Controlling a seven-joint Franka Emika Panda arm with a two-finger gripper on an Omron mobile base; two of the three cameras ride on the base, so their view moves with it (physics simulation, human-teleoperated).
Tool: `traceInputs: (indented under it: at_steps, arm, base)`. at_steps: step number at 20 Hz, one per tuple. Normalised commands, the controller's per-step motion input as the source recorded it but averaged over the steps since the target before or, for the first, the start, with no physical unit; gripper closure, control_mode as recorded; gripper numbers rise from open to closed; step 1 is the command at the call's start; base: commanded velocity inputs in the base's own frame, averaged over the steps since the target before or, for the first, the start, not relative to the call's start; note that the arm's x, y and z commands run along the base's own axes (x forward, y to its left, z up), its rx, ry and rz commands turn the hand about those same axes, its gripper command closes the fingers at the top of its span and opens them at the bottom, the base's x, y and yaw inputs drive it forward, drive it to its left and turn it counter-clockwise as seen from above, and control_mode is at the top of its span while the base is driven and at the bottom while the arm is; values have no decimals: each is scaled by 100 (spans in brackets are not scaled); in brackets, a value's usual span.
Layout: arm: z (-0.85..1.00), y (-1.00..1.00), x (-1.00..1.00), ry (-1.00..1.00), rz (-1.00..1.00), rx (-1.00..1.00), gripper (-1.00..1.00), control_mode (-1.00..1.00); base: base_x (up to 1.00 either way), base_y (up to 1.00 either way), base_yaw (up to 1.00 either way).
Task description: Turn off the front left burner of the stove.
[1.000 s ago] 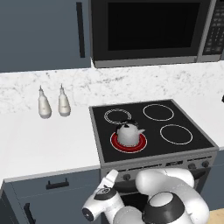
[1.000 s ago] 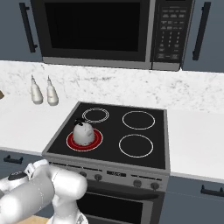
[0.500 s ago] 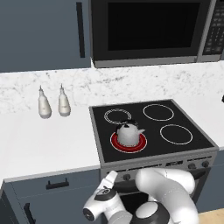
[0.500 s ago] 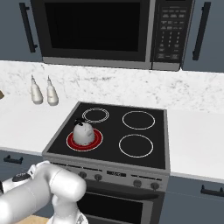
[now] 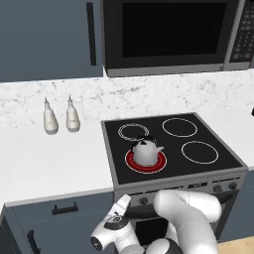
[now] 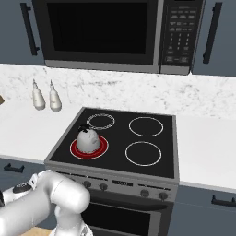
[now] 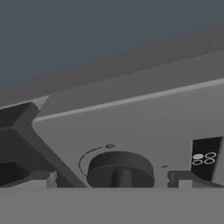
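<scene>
stove [image 5: 225,154] front left burner [image 5: 145,161] glowing red under kettle [image 5: 145,151], pincer [image 7: 116,178] open, fingertips [image 7: 40,176] flanking dark knob [image 7: 120,168] on grey front panel [image 7: 144,127]

No readable text anywhere. Microwave keypad [image 6: 180,39] has rows of button labels, too small to make out. Stove control panel [image 7: 131,131] in the hand view: small black plate [image 7: 205,158] right of the knob [image 7: 120,169] with a burner-position pictogram, four little rings, one filled white, the other three outlines. Thin arc with a small mark at its top sits around the knob's upper left; no numbers legible. Dark display strip [image 6: 122,183] mid-panel in the right base view: unreadable.
</scene>
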Motion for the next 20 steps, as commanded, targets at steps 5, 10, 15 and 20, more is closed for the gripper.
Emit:
traceInputs:
  at_steps: [5, 10, 15, 20]
  arm:
    - [-2, 0, 1, 0, 0, 0, -100, -100]
    - [0, 0, 5, 1, 0, 0, 100, -100]
    - [0, 0, 1, 0, 0, 8, 100, -100]
    - [0, -6, 0, 1, -8, 30, 100, -100]
  base:
    - [0, 0, 0]
    - [0, 0, 0]
    - [0, 0, 0]
    - [0, 0, 0]
